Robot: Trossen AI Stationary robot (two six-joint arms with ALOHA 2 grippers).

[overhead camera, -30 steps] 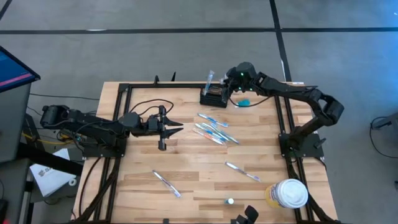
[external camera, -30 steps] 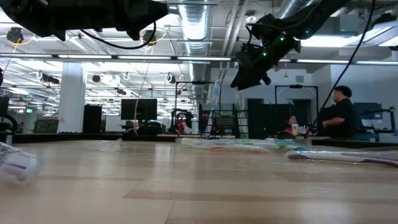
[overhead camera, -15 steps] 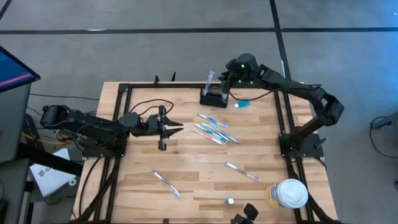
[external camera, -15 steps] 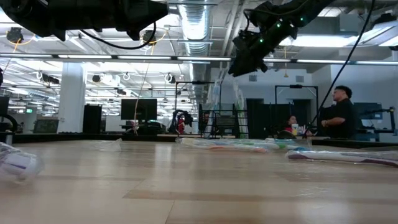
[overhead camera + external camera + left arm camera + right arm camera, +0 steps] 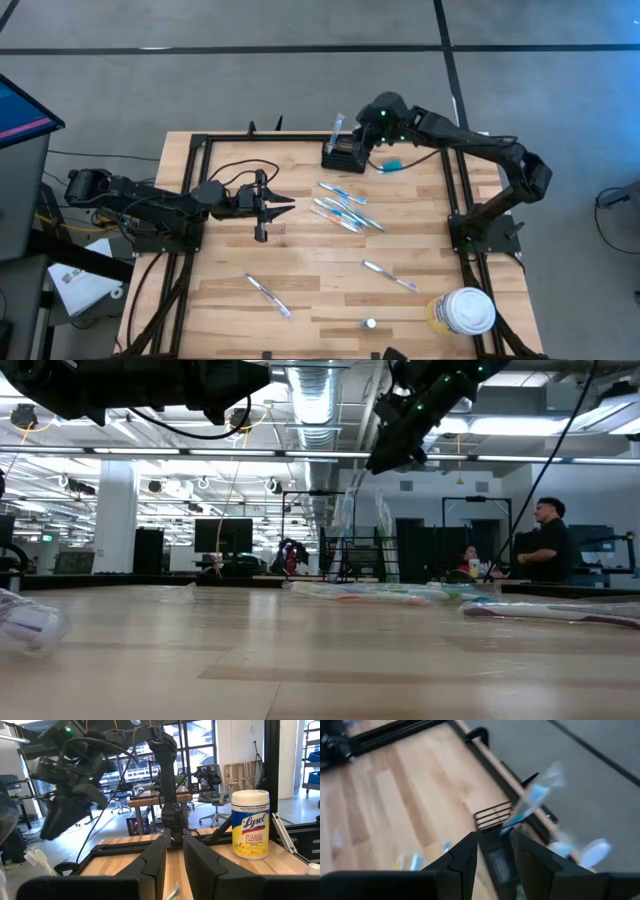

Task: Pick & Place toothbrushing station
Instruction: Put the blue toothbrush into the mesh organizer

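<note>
You're early in the job: the station sits at the table's far edge with two brushes in it, the right gripper hovers just above with a narrow gap, empty (several brushes lie loose mid-table), left gripper idle, nearly shut

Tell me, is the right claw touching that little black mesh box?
No. In the high view the right gripper overlaps the mesh holder box; in its wrist view the fingers straddle it, but from above, not touching.

R end effector high up | brushes on table
</note>
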